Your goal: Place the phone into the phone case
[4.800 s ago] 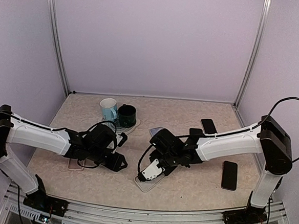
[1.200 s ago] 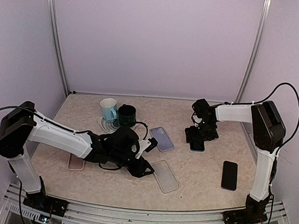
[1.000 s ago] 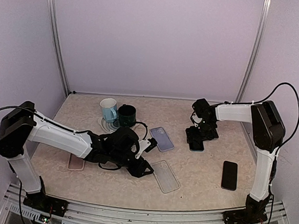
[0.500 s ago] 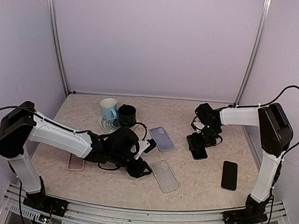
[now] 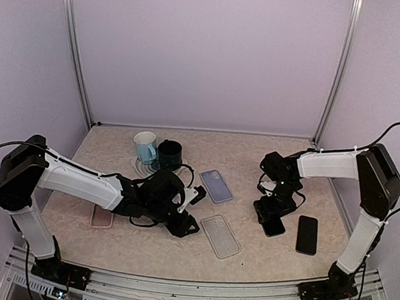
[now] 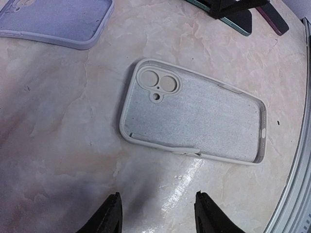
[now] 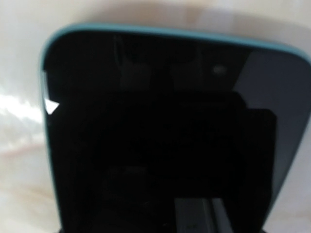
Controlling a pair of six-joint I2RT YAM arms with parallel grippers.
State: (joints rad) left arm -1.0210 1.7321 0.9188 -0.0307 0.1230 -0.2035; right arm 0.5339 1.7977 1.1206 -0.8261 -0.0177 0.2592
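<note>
While the left hand point(image 6: 158, 213) is held low over the bench point(image 5: 268, 261), its fingers are seen spread wide with nothing between them, just short of the grey phone case point(image 6: 192, 119). That case is laid flat, inside up and empty. Over on the right, the teal-edged phone point(image 7: 165, 131) is seen directly under the right hand point(image 5: 273, 209), well apart from the case. Whether it is gripped cannot be told. A lilac case point(image 5: 216, 186) is seen further back.

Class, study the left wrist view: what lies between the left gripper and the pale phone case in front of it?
Nothing but bare marbled tabletop. The left wrist view shows the left gripper, jaws apart, short of the pale phone case, with no object in the stretch between.
</note>
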